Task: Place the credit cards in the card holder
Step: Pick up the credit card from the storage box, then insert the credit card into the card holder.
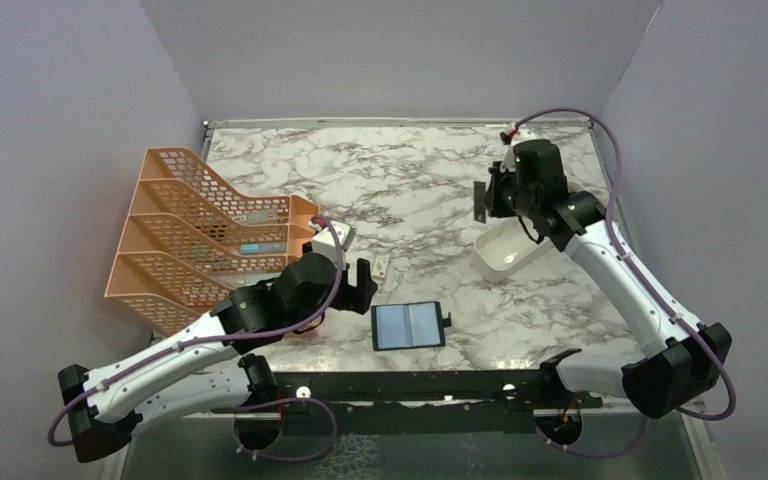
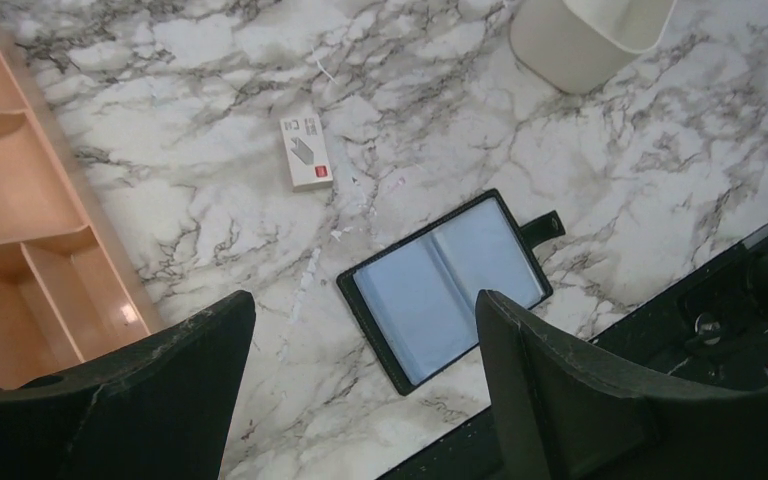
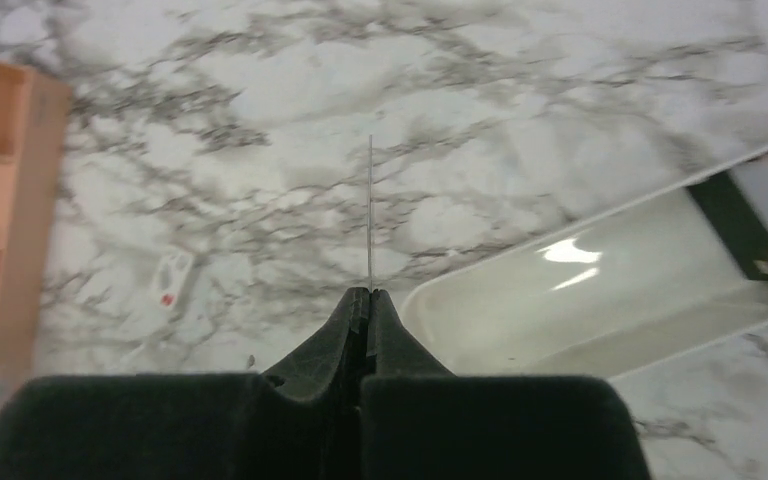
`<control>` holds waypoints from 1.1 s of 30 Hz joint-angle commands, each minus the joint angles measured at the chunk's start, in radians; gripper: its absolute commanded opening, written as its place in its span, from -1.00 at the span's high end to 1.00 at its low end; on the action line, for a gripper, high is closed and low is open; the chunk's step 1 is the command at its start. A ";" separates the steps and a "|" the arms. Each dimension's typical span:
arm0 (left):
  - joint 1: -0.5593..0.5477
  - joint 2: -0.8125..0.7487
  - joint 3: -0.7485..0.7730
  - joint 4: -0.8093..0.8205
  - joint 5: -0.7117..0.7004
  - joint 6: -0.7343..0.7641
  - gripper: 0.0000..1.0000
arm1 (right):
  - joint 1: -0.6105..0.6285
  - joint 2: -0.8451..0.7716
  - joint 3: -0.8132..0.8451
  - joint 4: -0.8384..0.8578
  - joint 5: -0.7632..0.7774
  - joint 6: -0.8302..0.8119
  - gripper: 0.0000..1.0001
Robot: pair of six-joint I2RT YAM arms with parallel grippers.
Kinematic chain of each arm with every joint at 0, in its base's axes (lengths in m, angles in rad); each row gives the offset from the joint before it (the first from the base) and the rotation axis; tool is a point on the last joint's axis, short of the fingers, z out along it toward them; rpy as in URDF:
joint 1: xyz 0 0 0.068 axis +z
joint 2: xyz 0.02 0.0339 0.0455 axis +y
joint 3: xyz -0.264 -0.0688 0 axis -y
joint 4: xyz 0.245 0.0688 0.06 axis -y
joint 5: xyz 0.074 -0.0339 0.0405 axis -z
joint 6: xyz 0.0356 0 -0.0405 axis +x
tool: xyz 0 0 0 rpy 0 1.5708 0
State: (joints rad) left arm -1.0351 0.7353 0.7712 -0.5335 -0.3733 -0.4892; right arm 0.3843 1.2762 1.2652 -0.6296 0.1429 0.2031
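Note:
The card holder (image 1: 408, 325) lies open on the marble near the front edge, its blue-grey lining up; the left wrist view shows it too (image 2: 450, 285). My left gripper (image 1: 363, 283) hangs open and empty just left of it, above the table (image 2: 360, 300). My right gripper (image 1: 490, 198) is at the back right, above the white tray, shut on the black credit card (image 1: 480, 203). In the right wrist view that card (image 3: 370, 210) shows edge-on as a thin line rising from the closed fingertips (image 3: 370, 292). The yellow-gold card is not visible.
A long white tray (image 1: 505, 250) (image 2: 590, 40) (image 3: 560, 300) sits below the right gripper. A small white piece with a red mark (image 1: 382, 266) (image 2: 306, 150) lies behind the holder. An orange mesh file rack (image 1: 200, 235) (image 2: 20, 200) fills the left side.

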 commanded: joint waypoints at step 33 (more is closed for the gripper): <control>0.003 0.322 -0.327 0.405 0.248 -0.289 1.00 | 0.238 -0.169 -0.850 0.673 -0.656 0.652 0.98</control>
State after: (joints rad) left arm -1.0351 1.0351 0.4492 -0.1947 -0.0971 -0.7635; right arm 0.6144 1.0988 0.4469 -0.0525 -0.5144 0.8181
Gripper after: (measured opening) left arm 0.008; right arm 0.017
